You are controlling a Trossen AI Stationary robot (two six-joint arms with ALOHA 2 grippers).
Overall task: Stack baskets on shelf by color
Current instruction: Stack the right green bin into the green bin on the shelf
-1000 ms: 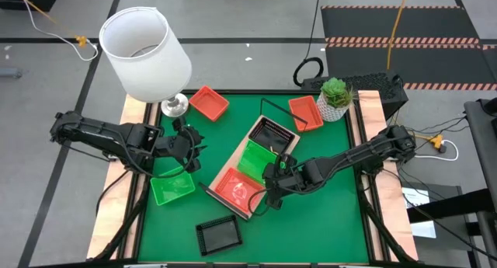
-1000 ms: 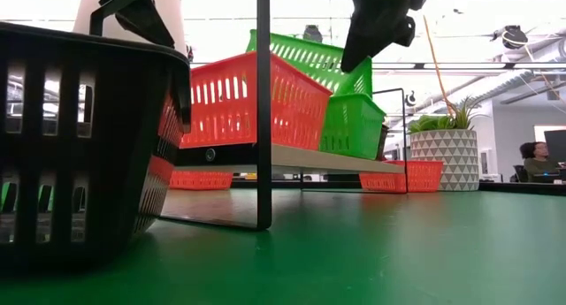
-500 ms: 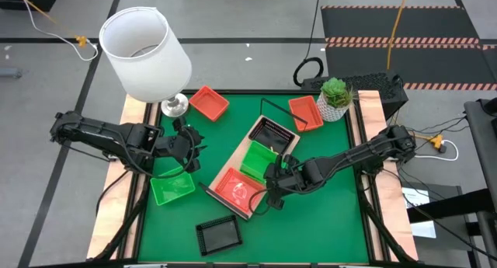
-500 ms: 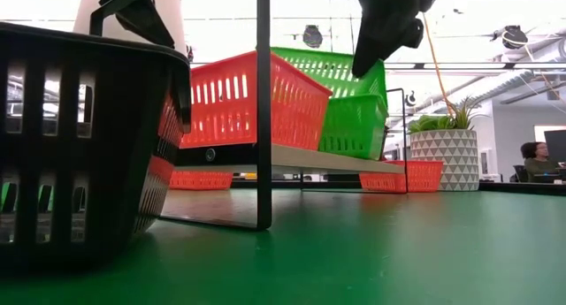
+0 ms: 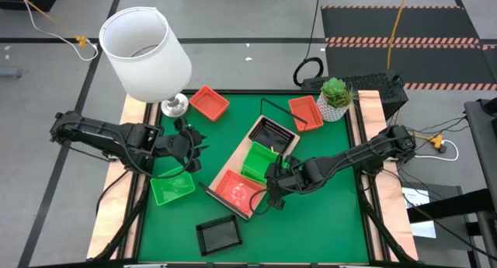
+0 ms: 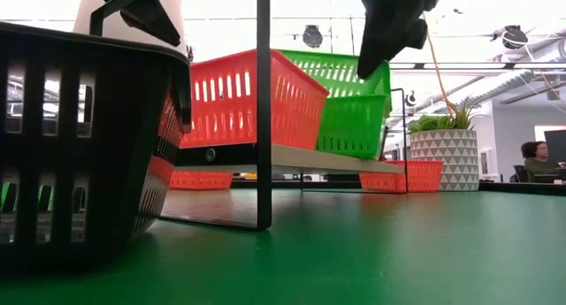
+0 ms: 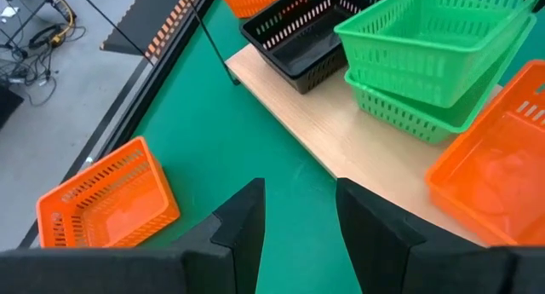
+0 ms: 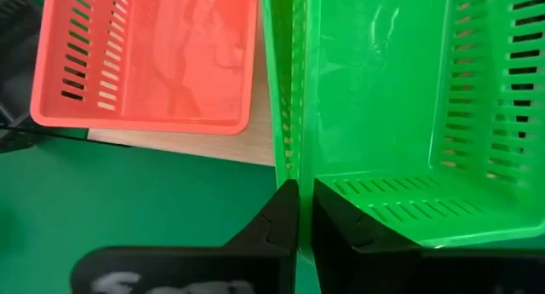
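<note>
Looking down: right hand (image 5: pixel 273 177) pinching wall of upper green basket (image 5: pixel 256 161), nested on second green at middle of shelf (image 5: pixel 225 165); orange basket (image 5: pixel 235 186) at near end, black basket (image 5: pixel 272 134) at far end. Left hand (image 5: pixel 189 146) spread, empty, left of shelf above tabletop (image 5: pixel 326 214). Low view: upper green basket (image 6: pixel 349 97) tilted, beside orange basket (image 6: pixel 243 97). Left wrist: fingers (image 7: pixel 247 221) apart, shelf (image 7: pixel 315 141) ahead. Right wrist: fingers (image 8: pixel 285 209) pressed on green rim.

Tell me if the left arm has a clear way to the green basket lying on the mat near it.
Probably yes. The left gripper is open and empty, and the green basket lies uncovered on the mat just beside it, nothing between. The right gripper is busy, shut on the upper green basket on the shelf.
</note>
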